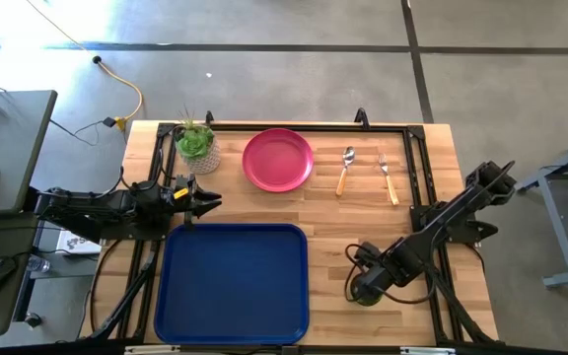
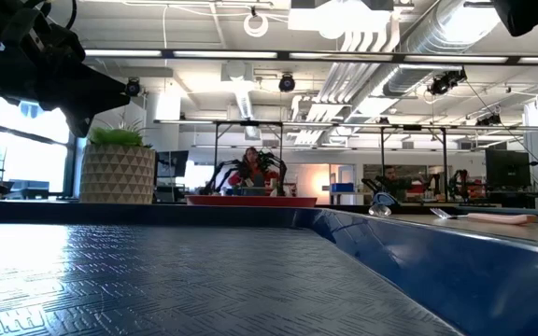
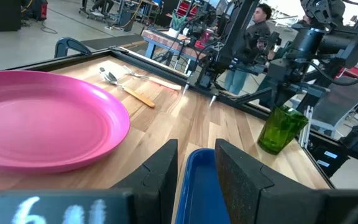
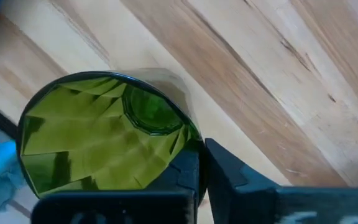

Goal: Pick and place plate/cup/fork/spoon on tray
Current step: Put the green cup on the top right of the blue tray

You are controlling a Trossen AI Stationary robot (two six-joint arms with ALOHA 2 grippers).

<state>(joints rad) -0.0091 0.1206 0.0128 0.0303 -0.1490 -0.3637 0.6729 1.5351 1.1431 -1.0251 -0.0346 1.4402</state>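
High view has my right gripper (image 1: 366,289) down on the cup (image 1: 367,292), fingers closed on its rim, on the bare wood just right of the tray (image 1: 232,284). Nothing's in the tray. My left gripper (image 1: 208,202) hovers slightly open over the tray's far-left corner, near the plate (image 1: 277,159).

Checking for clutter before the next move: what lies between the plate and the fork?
In the high view, only the spoon lies between the plate and the fork, beside the fork on bare wooden table.
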